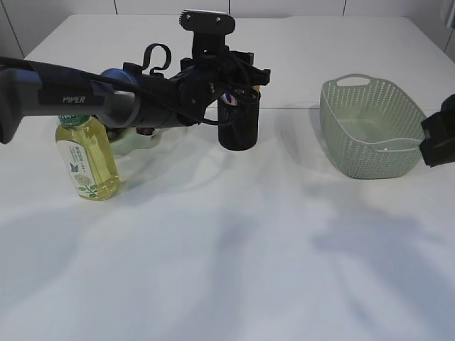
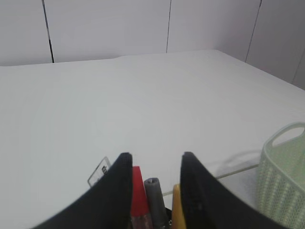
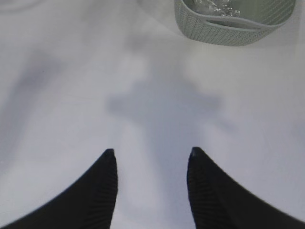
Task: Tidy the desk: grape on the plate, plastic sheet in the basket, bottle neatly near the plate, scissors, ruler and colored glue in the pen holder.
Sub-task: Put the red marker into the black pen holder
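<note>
Only the left wrist view shows red glue [image 2: 137, 193] between the left claw's [image 2: 156, 164] parted jaws.

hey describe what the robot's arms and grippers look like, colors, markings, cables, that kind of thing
The left arm is dark grey to black with white PIPER lettering, a looped black cable above its wrist and a boxy black camera mount. The left gripper and right gripper both have matte black, curved, tapering fingers. Only a black block of the right arm shows.
</note>
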